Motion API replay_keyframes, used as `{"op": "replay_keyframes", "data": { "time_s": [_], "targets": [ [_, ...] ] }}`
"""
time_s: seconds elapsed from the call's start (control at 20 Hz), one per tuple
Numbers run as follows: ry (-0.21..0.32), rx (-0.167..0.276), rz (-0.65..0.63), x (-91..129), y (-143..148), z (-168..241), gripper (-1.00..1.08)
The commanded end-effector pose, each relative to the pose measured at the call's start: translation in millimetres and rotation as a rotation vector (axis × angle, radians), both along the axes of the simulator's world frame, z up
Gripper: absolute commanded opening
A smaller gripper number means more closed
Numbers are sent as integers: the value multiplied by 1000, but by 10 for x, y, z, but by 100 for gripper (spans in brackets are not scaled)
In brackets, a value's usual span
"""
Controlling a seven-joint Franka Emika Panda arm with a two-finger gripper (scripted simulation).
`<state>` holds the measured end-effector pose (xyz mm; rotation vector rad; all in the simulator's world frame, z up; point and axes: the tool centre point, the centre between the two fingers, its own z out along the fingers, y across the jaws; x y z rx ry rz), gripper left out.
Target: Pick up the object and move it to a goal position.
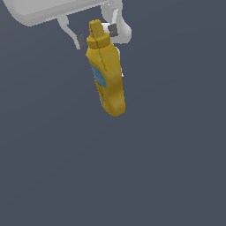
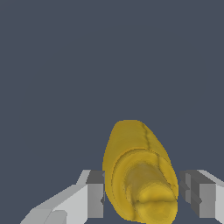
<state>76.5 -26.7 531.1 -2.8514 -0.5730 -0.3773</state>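
- The yellow bottle hung in the air, cap up, bottom tipped toward the exterior view's right.
- The gripper sat at its cap end, one finger on each side, squeezing it.

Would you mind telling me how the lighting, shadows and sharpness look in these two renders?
Exterior view: flat, even light, no cast shadow on the grey ground, the yellow bottle blocky and soft-edged. Wrist view: the bottle's cap end fills the foreground, coarse and pixelated between the gripper fingers; no glare in either.
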Motion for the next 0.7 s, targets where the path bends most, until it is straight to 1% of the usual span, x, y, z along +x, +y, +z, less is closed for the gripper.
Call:
{"op": "replay_keyframes", "data": {
  "time_s": [0.0,0.3,0.65],
  "targets": [
    [-19,3,39,-3,-33,164,-100],
    [-36,9,103,9,-100,358,-100],
    [-45,12,140,21,-138,470,-100]
  ]
}}
